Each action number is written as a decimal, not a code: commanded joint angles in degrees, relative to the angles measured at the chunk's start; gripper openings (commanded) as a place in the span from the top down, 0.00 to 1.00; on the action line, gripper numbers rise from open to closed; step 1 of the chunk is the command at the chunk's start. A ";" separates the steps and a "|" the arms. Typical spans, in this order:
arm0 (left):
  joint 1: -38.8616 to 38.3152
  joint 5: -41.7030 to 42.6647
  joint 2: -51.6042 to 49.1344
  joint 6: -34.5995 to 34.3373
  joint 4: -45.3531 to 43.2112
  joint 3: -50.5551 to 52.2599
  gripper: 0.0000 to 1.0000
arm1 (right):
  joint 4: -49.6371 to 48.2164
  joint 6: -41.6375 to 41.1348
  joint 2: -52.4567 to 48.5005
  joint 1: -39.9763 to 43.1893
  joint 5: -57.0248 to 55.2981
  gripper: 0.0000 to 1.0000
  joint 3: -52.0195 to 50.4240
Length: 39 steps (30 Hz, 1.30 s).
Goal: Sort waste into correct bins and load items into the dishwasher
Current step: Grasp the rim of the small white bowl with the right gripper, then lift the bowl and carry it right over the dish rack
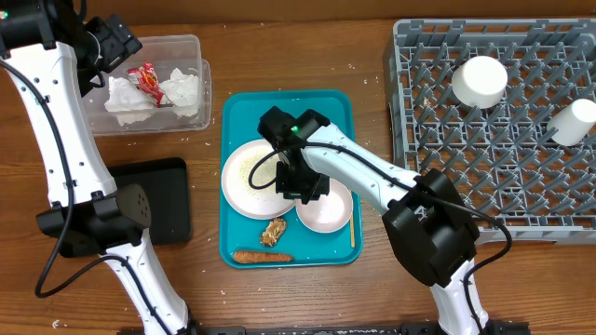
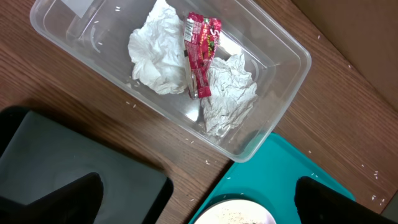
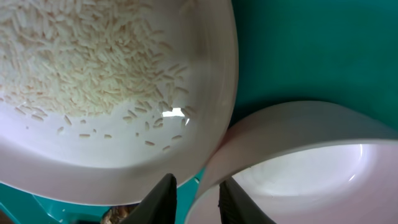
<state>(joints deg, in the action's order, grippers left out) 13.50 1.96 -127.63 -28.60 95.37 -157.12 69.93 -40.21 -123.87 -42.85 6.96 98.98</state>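
Observation:
My right gripper (image 1: pixel 300 186) (image 3: pixel 196 194) is closing on the rim of the white bowl (image 1: pixel 326 212) (image 3: pixel 298 168), one finger inside and one outside. The bowl touches the white plate (image 1: pixel 244 177) (image 3: pixel 112 143), which holds rice grains (image 3: pixel 93 56). Both sit on the teal tray (image 1: pixel 335 107). A brown food lump (image 1: pixel 274 232), a brown-orange food stick (image 1: pixel 261 257) and a thin wooden stick (image 1: pixel 352 237) lie on the tray's near part. My left gripper (image 1: pixel 110 46) (image 2: pixel 196 193) hangs open and empty over the clear tub (image 1: pixel 200 56) (image 2: pixel 292 46), which holds napkins (image 2: pixel 155 59) and the red wrapper (image 2: pixel 200 53).
The black tray (image 1: pixel 163 200) (image 2: pixel 62 162) lies left of the teal tray. The grey dish rack (image 1: pixel 494 177) stands at the right with two white cups (image 1: pixel 480 81) (image 1: pixel 573 121) in it. Stray rice grains lie on the wooden table.

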 commanded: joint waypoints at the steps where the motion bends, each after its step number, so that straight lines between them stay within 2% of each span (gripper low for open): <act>1: 0.20 0.46 0.31 -0.55 0.00 -0.55 0.00 | 0.17 -0.37 0.50 -0.22 -0.90 0.80 -0.35; 3: 0.20 0.46 0.31 -0.55 0.00 -0.55 0.00 | 0.63 -0.33 0.52 -0.22 -0.90 0.82 -0.33; 6: 0.20 0.46 0.31 -0.55 0.00 -0.55 0.00 | 1.68 -0.31 0.55 -0.20 -0.90 0.90 -0.24; 7: 0.20 0.46 0.31 -0.55 0.00 -0.55 0.00 | 1.97 -0.33 0.57 -0.15 -0.87 0.96 -0.22; 16: 0.20 0.46 0.31 -0.55 0.00 -0.55 0.00 | 7.45 1.66 0.87 -0.15 -0.76 0.96 4.74; 19: 0.20 0.46 0.31 -0.55 0.00 -0.55 0.00 | 10.84 3.63 0.90 0.33 -1.03 0.96 8.76; 23: 0.20 0.46 0.31 -0.55 0.00 -0.55 0.00 | 19.93 7.89 1.36 3.67 -5.22 0.96 18.03; 28: 0.20 0.46 0.31 -0.55 0.00 -0.55 0.00 | 27.15 9.88 3.30 12.33 -11.89 0.96 28.11; 33: 0.20 0.46 0.31 -0.55 0.00 -0.55 0.00 | 25.31 17.64 7.72 26.21 -7.08 0.96 31.17; 35: 0.20 0.46 0.31 -0.55 0.00 -0.55 0.00 | 22.84 27.26 9.09 37.11 5.57 0.96 31.17; 39: 0.20 0.46 0.31 -0.55 0.00 -0.55 0.00 | 20.59 45.83 8.94 50.45 28.68 0.96 29.73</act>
<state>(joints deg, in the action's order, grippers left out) 13.50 1.96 -127.63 -28.60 95.37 -157.12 91.64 -13.96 -117.12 -1.41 12.86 128.68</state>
